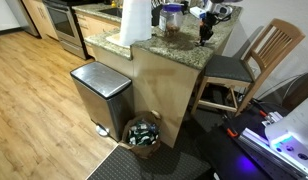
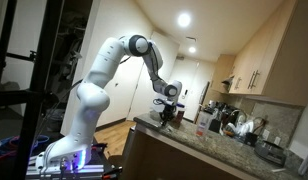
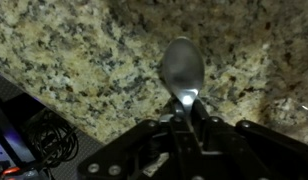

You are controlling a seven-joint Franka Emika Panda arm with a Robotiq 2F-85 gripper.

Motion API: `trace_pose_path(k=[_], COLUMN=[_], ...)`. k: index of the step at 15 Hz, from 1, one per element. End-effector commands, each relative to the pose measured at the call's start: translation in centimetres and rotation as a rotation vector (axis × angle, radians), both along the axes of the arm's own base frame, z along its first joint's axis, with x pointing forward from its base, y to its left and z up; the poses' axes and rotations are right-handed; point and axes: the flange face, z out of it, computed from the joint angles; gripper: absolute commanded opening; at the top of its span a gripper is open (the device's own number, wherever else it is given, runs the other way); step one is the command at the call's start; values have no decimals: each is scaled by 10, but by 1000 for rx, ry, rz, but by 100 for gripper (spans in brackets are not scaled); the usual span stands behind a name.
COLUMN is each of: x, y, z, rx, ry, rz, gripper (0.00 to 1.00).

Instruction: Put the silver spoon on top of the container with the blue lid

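Observation:
In the wrist view my gripper (image 3: 186,108) is shut on the handle of the silver spoon (image 3: 182,68). The spoon's bowl points away from me over the speckled granite counter (image 3: 74,50). In an exterior view the gripper (image 1: 205,30) hangs over the counter's right end, to the right of the container with the blue lid (image 1: 172,20). That container stands next to the taller white paper towel roll (image 1: 137,20). In an exterior view the arm reaches down with the gripper (image 2: 166,112) just above the counter edge. The container does not show in the wrist view.
A steel trash can (image 1: 99,92) and a small basket (image 1: 144,133) stand on the floor in front of the counter. A wooden chair (image 1: 256,55) stands at the counter's right end. Bottles and kitchen items (image 2: 234,122) crowd the counter's far end.

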Motion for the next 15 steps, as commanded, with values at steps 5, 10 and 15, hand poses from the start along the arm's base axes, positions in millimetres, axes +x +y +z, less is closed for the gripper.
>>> trace_pose_path(k=[5, 10, 15], x=[-14, -53, -51], y=[-20, -14, -13], z=[58, 127, 133], rx=[-103, -28, -52], ry=[27, 70, 55], rz=[-29, 166, 137], gripper=[0, 0, 0])
